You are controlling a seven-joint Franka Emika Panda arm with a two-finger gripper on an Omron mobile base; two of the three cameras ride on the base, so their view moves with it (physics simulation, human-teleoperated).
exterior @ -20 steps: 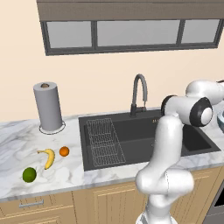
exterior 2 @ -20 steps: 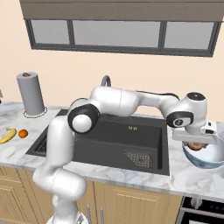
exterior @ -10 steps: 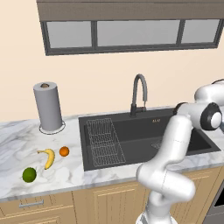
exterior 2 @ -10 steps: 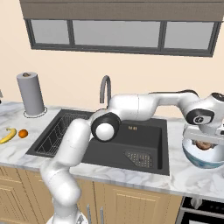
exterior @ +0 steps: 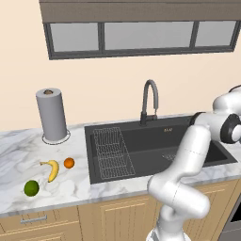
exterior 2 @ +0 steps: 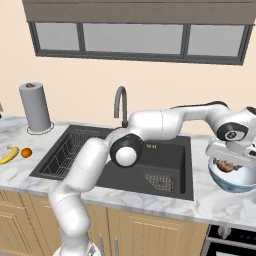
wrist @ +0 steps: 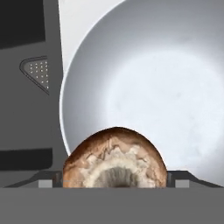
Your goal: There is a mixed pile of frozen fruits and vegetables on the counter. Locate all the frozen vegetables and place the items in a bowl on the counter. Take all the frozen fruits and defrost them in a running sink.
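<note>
Seemingly pincer [exterior 2: 227, 161] clenched on brown lump [wrist: 115, 159], low over bowl [wrist: 87, 74].

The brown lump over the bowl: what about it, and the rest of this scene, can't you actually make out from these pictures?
- Brown lump: in the hand view the grey band cuts off its underside, so the grip on it is hidden.
- Gripper: in the right base view the white hand covers the fingers; open or shut is unclear.
- Bowl: the hand hides much of its inside there.
</note>
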